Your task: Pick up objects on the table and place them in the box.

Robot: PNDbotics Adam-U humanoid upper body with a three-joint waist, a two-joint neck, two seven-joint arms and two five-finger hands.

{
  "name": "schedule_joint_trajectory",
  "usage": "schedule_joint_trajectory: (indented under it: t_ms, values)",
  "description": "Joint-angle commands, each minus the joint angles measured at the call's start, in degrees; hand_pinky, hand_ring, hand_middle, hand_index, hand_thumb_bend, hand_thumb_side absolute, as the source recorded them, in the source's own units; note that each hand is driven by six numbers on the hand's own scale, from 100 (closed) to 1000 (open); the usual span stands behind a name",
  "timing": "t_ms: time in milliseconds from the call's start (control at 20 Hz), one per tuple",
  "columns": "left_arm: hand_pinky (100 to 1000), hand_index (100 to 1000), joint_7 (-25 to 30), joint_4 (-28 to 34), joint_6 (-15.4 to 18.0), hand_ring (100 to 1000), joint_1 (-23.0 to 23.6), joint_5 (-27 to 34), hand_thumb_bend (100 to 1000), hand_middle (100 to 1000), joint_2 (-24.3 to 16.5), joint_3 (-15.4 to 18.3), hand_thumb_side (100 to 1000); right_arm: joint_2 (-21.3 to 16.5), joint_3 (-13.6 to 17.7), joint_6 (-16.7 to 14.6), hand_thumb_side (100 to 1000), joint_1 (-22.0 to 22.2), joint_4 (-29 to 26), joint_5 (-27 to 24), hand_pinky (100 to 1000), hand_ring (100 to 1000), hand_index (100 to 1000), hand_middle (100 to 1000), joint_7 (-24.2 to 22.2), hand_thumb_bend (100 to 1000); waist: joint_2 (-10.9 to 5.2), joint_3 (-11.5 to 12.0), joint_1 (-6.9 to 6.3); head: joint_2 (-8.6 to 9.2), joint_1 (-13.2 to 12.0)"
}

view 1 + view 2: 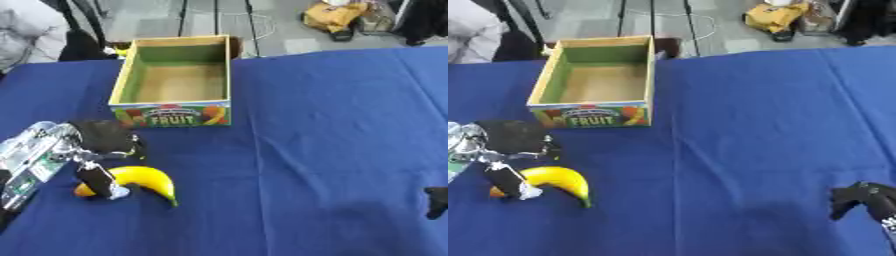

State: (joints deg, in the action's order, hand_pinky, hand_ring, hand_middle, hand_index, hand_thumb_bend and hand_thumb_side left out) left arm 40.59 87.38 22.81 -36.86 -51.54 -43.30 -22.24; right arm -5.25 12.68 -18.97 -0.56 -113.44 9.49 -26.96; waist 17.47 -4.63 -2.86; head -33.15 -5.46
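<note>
A yellow banana (pixel 144 179) lies on the blue tablecloth at the lower left, with an orange patch (pixel 83 190) at its left end. My left hand (pixel 105 136) reaches in from the left edge and sits over that end. One black finger (pixel 96 180) crosses in front of the banana and the others curl behind it. The open cardboard fruit box (pixel 173 114) stands behind the banana, up and to the right, and nothing shows inside it. At the lower right edge my right hand (pixel 861 199) rests with relaxed fingers and holds nothing.
The blue cloth (pixel 332 125) covers the whole table, whose far edge runs just behind the box. Beyond it lie a floor with a yellow bag (pixel 337 15), dark stands, and a person's sleeve at the top left.
</note>
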Motion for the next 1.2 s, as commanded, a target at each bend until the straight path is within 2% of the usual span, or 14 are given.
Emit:
schedule_joint_trajectory:
  t_ms: [50,400,1200]
  values:
    - [541,735,2.0,0.1,2.2,724,-0.8,0.2,203,653,-1.2,0.2,565,-0.2,0.2,-0.2,1000,-0.4,-1.1,0.1,773,475,632,490,-0.1,100,-0.99,0.0,0.1,0.33,-0.2]
    - [495,692,1.4,0.0,2.2,679,-0.8,0.4,142,593,-1.2,0.1,542,-0.3,0.2,-0.2,1000,-0.3,-1.1,0.0,773,475,632,491,-0.1,100,-1.05,-0.2,0.08,0.35,-0.2]
    - [411,563,0.1,1.5,1.2,603,-0.4,1.2,100,469,-1.8,1.1,527,-0.4,0.2,-0.2,1000,-0.1,-1.1,0.0,774,476,632,491,-0.2,100,-1.39,0.0,0.15,-0.09,-0.4]
